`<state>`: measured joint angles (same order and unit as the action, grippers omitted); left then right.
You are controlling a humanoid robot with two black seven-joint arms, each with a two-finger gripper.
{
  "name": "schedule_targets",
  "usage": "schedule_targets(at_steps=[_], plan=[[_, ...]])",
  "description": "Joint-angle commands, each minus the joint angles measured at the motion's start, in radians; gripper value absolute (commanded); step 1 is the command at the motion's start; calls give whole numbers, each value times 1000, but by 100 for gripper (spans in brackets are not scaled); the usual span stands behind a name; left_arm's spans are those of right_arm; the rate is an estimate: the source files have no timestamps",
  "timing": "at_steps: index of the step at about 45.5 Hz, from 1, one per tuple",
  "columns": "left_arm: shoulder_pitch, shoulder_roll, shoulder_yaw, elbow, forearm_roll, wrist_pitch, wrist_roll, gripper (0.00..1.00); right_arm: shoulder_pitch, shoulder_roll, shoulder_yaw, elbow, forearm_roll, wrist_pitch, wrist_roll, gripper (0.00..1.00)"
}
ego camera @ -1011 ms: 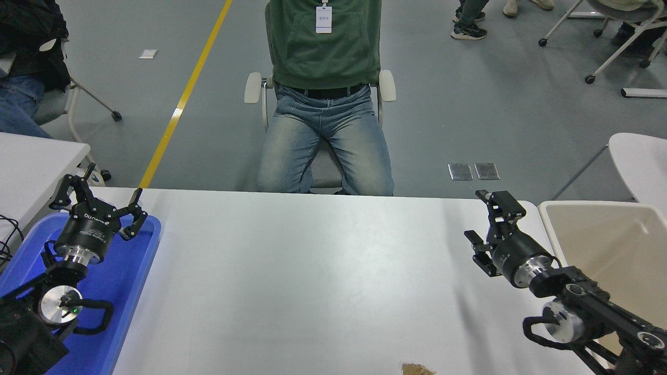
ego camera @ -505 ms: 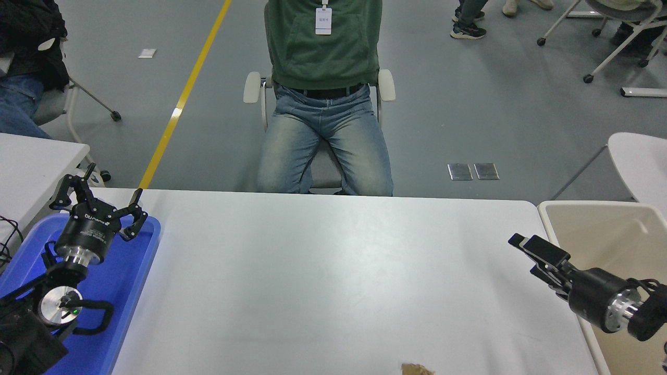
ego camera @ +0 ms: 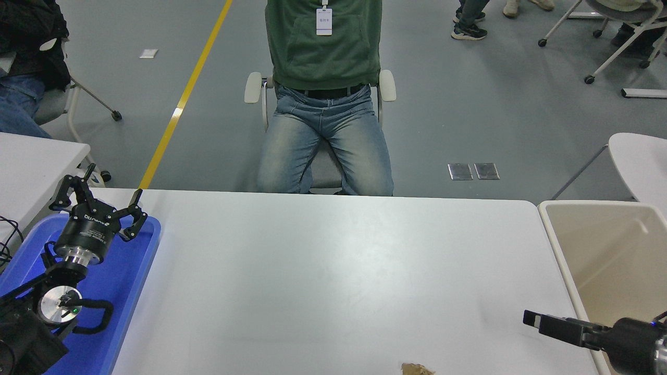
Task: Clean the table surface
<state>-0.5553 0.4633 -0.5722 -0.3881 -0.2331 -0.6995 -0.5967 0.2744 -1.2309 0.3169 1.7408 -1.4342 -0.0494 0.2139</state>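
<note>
The white table surface (ego camera: 333,271) fills the lower half of the head view. A small brown scrap (ego camera: 417,369) lies on it at the very bottom edge, right of centre. My right gripper (ego camera: 532,319) comes in from the lower right corner, pointing left well above the table beside the beige bin, and is seen side-on. It is up and to the right of the scrap, apart from it. My left gripper (ego camera: 101,194) is parked open over the blue tray at the lower left, holding nothing.
A blue tray (ego camera: 136,276) sits at the table's left end and a beige bin (ego camera: 599,245) stands off its right end. A person (ego camera: 324,104) sits on a chair at the far side. A smaller white table (ego camera: 31,161) stands at the left.
My right arm has drawn back toward me and to the right, dropping from the far right of the table to the lower right corner. The left arm has not moved.
</note>
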Motion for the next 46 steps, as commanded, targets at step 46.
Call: schedule_targets(at_steps=[46], plan=[[0, 0, 0, 0, 0, 0, 0, 100, -46, 435, -88, -181, -14, 8, 21, 99]])
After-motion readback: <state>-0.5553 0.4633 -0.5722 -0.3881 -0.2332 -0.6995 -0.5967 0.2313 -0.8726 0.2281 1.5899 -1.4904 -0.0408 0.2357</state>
